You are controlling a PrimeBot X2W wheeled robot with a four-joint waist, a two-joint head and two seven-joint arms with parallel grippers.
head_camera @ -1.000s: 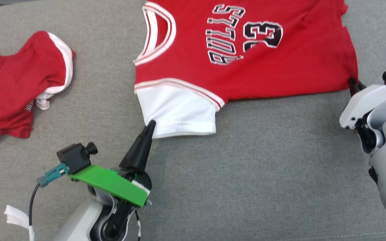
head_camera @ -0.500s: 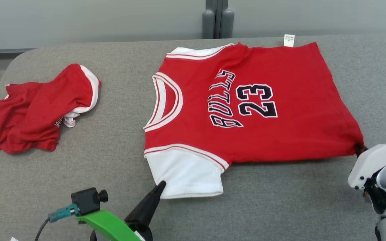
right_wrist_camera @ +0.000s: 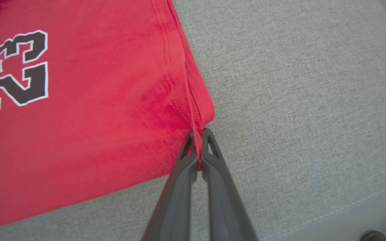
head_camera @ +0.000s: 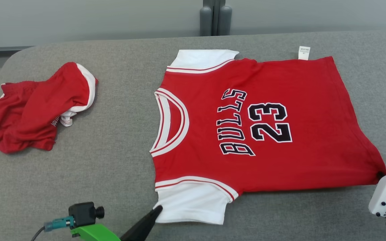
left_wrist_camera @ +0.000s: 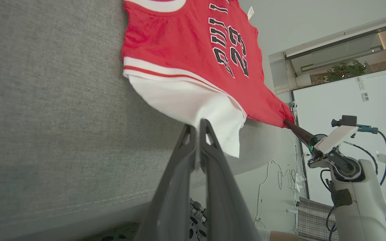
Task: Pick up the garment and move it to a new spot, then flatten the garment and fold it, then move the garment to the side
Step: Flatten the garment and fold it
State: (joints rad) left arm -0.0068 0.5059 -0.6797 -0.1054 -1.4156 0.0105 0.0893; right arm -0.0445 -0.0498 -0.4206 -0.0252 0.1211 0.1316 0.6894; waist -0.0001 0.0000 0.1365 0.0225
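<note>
The garment point(head_camera: 313, 100) is a red jersey with white sleeves and "BULLS 23" on it, spread flat on the grey padded table point(head_camera: 119, 140). My left gripper point(head_camera: 158, 209) is shut on the near white sleeve's corner, seen close in the left wrist view point(left_wrist_camera: 198, 124) where the garment point(left_wrist_camera: 186, 43) stretches away. At the near red hem corner my right gripper point(head_camera: 380, 174) is shut on the cloth; the right wrist view shows the fingers point(right_wrist_camera: 198, 132) pinching the hem of the garment point(right_wrist_camera: 95, 117). The right gripper point(left_wrist_camera: 288, 123) shows in the left wrist view too.
A second red and white garment point(head_camera: 35, 107) lies crumpled at the table's far left. A grey wall and a grey post point(head_camera: 213, 18) stand behind the table's far edge. Bare grey padding lies between the two garments and along the near edge.
The head camera has tilted up, showing the wall. Both grippers have drawn the jersey toward the near edge; the crumpled garment stays put. The far white sleeve now lies in view.
</note>
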